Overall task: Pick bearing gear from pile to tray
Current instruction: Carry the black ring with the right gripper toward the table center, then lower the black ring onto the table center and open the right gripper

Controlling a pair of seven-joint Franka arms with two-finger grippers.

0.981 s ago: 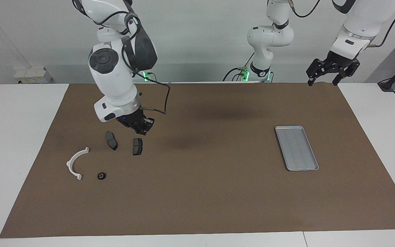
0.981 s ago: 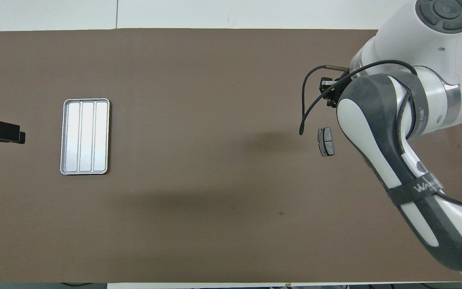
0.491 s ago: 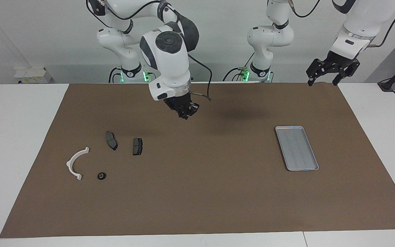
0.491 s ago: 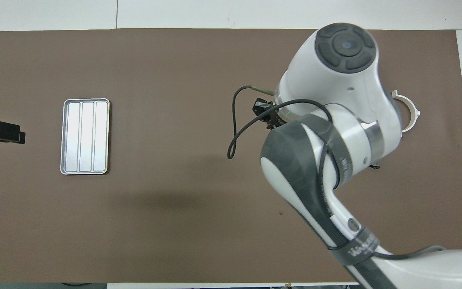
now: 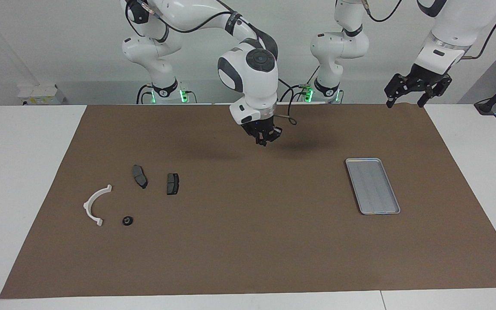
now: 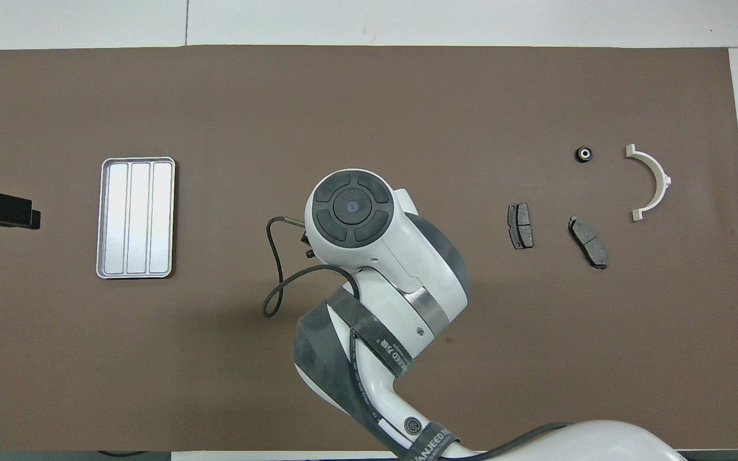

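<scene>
Bearing gear (image 5: 127, 221) lies on our mat beside the white arc (image 5: 95, 205), well apart from our right gripper (image 5: 266, 137), raised over mid-mat; whether its fingers hold anything, we cannot tell. Our left gripper (image 5: 416, 88) waits, spread.

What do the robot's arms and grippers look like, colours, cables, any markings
Both arms have glossy white shells with dark grey joint sections. The right gripper and left gripper are black. A black cable loops beside the right arm's wrist, and a black strap with white lettering wraps its forearm.
</scene>
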